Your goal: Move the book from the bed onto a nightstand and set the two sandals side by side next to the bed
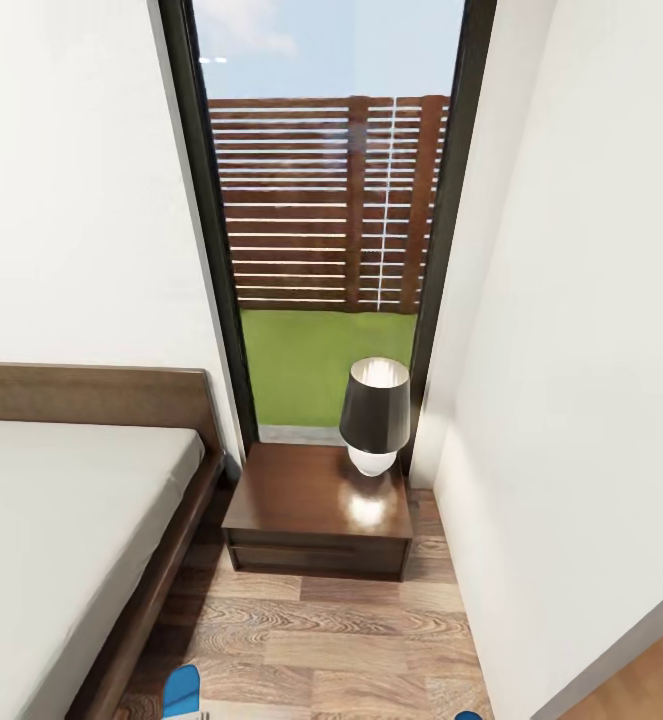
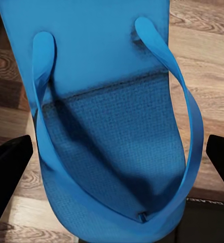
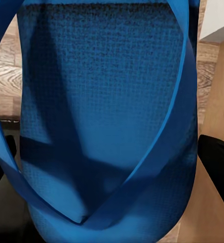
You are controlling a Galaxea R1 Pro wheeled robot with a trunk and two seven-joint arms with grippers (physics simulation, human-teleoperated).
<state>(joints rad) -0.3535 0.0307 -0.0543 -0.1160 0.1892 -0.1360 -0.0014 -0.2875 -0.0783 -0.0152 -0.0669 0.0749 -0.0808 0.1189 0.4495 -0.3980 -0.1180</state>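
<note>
With 1 sandal [image 2: 107, 126] in my left gripper [image 2: 112, 167] and 1 sandal [image 3: 107, 116] in my right gripper [image 3: 104, 167] beside the bed [image 1: 61, 520], a slipping strap could drop either crooked.

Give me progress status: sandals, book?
Done: nothing visibly placed. In hand: a blue sandal sits between the left gripper's fingers and another sandal between the right gripper's; both appear carried, facing the nightstand beside the bed. Left: set both sandals side by side by the bed; the nightstand holds just a lamp, no book.
</note>
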